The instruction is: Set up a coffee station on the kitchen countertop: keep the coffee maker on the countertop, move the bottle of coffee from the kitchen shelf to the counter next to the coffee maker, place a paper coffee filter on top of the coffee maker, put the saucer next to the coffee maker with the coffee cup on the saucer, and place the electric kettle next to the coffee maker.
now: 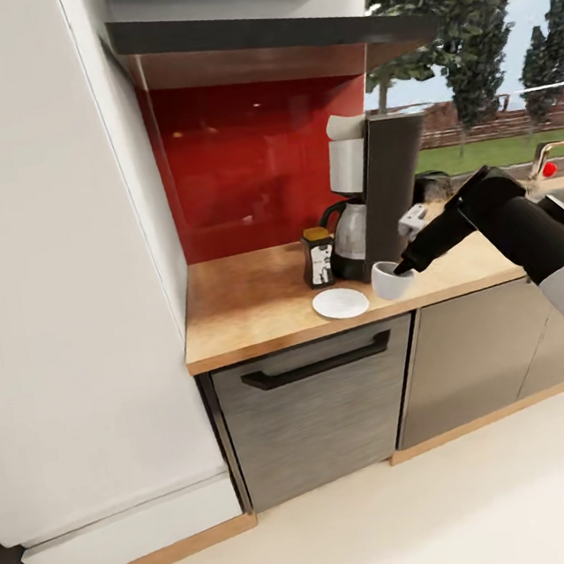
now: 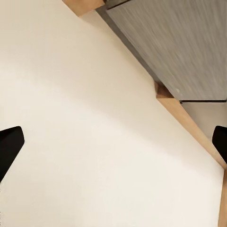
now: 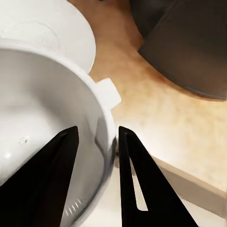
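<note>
White and rounded, the small coffee cup (image 1: 392,280) is held above the light-brown wood-grain countertop (image 1: 250,308), just beside the flat white saucer (image 1: 340,303) (not on it). The right gripper (image 3: 97,142) pinches its rim, one finger inside. The left gripper (image 2: 113,146) hangs wide open over pale floor (image 2: 85,142).

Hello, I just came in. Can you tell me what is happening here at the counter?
The robot is setting up a coffee station on the kitchen countertop. Its right tool grips the rim of the coffee cup, one finger inside and one outside. The cup is just beside the saucer, not yet on it. The bottle of coffee already stands next to the coffee maker. The left tool is open, pointing at the floor.
</note>
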Robot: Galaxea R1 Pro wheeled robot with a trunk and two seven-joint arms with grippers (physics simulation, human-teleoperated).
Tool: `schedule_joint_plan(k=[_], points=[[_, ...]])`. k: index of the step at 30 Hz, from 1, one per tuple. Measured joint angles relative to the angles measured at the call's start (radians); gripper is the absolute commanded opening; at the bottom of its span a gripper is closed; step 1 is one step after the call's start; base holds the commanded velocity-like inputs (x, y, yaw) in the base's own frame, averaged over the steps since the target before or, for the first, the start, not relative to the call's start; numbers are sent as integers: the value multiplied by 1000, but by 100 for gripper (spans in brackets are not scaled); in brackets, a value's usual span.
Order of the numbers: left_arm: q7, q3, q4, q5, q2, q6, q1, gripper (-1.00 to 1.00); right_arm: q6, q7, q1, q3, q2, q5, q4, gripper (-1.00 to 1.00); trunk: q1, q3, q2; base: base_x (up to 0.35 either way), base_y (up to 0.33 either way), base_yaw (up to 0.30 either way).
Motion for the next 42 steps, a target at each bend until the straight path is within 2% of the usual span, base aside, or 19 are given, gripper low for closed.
schedule_joint_plan(k=[17, 42], points=[[0, 0, 0, 0, 0, 0, 0, 100, 0, 0, 0, 2, 0, 2, -13, -100, 0, 0, 0, 0, 145, 5], [0, 0, 0, 0, 0, 0, 0, 100, 0, -2, 0, 8, 1, 3, -13, -100, 0, 0, 0, 57, 36, 0]])
